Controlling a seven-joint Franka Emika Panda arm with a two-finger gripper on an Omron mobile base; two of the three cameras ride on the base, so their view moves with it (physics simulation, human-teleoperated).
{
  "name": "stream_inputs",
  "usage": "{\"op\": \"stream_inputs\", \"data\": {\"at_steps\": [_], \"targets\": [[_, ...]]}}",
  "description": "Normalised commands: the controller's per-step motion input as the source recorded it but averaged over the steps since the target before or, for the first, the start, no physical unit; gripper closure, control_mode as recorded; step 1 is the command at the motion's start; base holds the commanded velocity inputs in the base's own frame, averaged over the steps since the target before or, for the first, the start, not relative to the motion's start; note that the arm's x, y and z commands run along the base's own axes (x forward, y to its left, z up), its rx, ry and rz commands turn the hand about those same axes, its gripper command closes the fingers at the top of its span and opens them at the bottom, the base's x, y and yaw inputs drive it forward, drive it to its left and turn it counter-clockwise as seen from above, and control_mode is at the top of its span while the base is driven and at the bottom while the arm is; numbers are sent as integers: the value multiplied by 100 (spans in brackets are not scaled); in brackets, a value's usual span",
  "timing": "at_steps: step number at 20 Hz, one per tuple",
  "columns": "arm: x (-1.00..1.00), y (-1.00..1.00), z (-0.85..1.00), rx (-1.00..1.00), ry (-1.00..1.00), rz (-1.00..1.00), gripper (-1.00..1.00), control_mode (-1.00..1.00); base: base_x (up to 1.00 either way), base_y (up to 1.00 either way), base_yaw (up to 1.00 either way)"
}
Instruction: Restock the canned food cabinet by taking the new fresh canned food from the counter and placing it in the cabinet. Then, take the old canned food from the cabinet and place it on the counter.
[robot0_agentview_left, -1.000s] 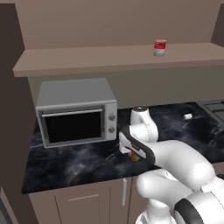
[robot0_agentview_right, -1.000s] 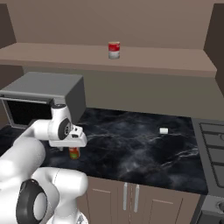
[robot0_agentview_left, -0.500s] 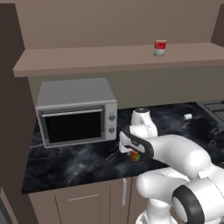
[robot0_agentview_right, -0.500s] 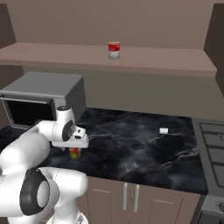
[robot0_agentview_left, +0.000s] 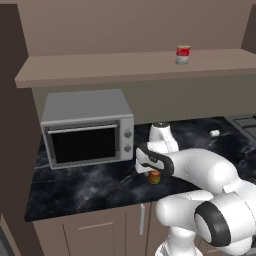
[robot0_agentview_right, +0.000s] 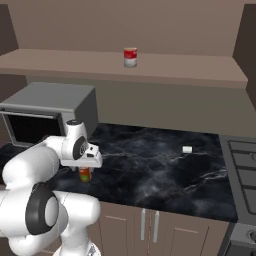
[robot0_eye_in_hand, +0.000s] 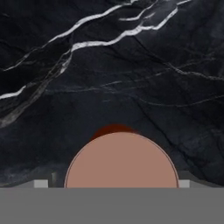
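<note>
Pincer (robot0_agentview_left: 154, 173): you see it low centre, jaws spread wide.
Contact: astride the new fresh canned food (robot0_agentview_left: 154, 177); touching unclear.

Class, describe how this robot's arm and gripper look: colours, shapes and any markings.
The arm is glossy white, built of thick rounded links with dark grey rings at the joints. The gripper has a white boxy body with a black panel on its side. No cables or markings are visible.

A grey microwave (robot0_agentview_left: 87, 127) with a dark glass door and two knobs sits just left of the jaws. Well off to their right lie a small white block (robot0_agentview_right: 187, 149) and a stove's dark grates (robot0_agentview_right: 243, 165) (partly cropped).
</note>
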Motion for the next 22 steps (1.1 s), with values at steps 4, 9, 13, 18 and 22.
{"op": "stream_inputs", "data": {"at_steps": [4, 9, 13, 18, 22], "targets": [[0, 0, -1, 0, 0, 0, 100, -100, 0, 0, 0], [-3, -1, 1, 0, -1, 0, 100, -100, 0, 0, 0], [-37, -18, 28, 9, -21, 0, 100, -100, 0, 0, 0], [-77, -57, 77, 22, -43, 0, 100, -100, 0, 0, 0], [-83, -68, 100, 23, -43, 0, 100, -100, 0, 0, 0]]}}
